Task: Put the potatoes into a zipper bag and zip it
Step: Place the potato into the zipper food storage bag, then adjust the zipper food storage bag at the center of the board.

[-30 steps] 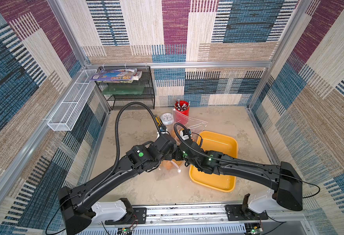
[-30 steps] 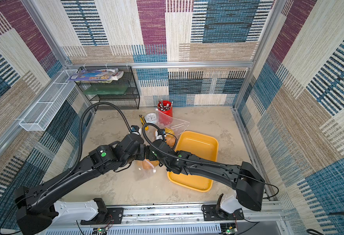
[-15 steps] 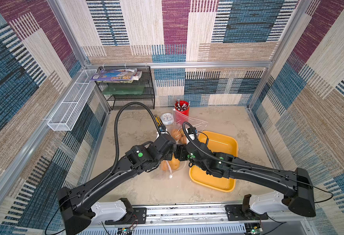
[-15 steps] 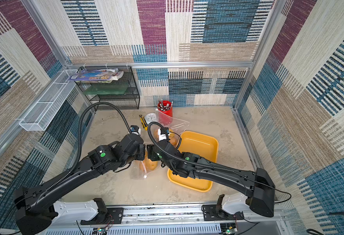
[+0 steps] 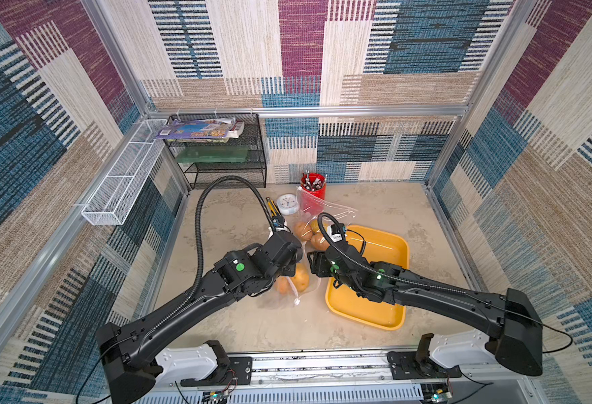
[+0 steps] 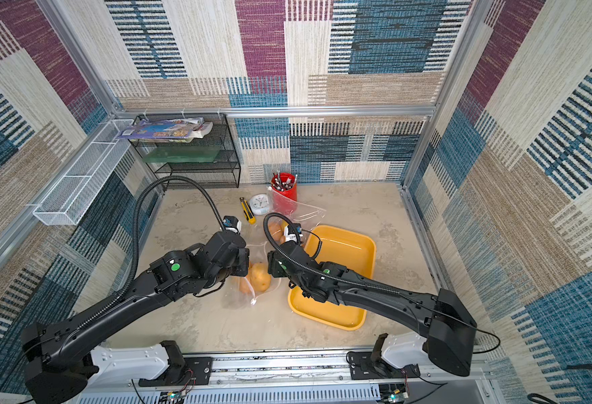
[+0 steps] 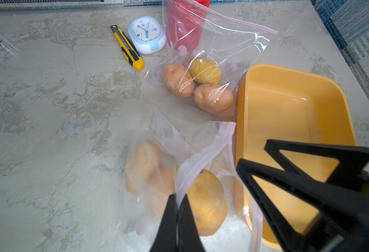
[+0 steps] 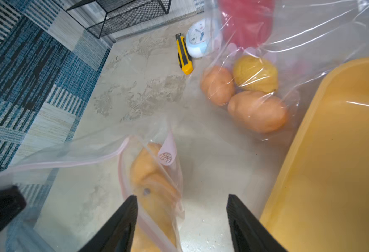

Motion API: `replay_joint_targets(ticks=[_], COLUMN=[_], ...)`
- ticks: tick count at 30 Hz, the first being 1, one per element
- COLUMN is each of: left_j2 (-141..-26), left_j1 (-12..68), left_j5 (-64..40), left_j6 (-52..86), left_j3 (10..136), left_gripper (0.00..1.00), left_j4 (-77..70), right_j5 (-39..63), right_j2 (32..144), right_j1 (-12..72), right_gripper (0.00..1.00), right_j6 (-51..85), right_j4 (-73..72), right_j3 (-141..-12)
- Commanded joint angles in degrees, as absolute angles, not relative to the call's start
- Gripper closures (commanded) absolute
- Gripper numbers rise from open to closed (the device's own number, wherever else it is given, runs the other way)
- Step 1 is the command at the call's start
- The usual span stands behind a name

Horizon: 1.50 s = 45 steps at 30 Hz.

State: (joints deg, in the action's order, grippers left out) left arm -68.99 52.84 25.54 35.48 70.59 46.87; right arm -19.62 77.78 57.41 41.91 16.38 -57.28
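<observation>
Top views both show two bags. Far zipper bag, just above frame centre, holds three potatoes: two tan, one yellow. Near zipper bag, below centre beside one yellow tub, shows at least two more. Left gripper is pinched tight on its rim; right gripper stands open, holding nothing.
</observation>
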Motion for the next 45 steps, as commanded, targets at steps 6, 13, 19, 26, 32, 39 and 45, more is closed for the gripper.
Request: replay_joint_targets(ticks=[6,13,19,26,32,39,45], left_j2=[-68.70,-68.96,-68.97,-68.91,-68.91,-68.69,-67.84], left_j1=[52.71,52.73,52.67,52.65,52.67,52.65,52.71], left_j5=[26.64,26.63,26.63,26.63,26.54,26.52,26.56], left_j6=[34.58,34.52,34.54,34.48,34.56,34.58,34.62], left_j3=[70.40,70.47,70.49,70.50,70.55,70.45,70.31], left_gripper=[1.00,1.00,1.00,1.00,1.00,1.00,1.00], left_j4=[45.53,45.55,45.42,45.51,45.44,45.51,45.51], right_j5=[-17.62,-17.93,-18.25,-18.90,-19.14,-16.62,-16.35], right_j2=[79.46,78.57,77.85,73.52,72.39,77.04,77.94], right_j1=[56.86,56.79,57.12,58.44,59.33,59.26,59.20], right_gripper=[0.78,0.97,0.64,0.56,0.46,0.56,0.83], right_j6=[40.52,40.14,39.90,39.47,39.11,39.26,38.21], right_j4=[13.69,13.84,14.40,14.85,14.36,13.45,12.57], right_j3=[-58.80,-59.14,-59.11,-56.64,-53.85,-54.02,-55.39])
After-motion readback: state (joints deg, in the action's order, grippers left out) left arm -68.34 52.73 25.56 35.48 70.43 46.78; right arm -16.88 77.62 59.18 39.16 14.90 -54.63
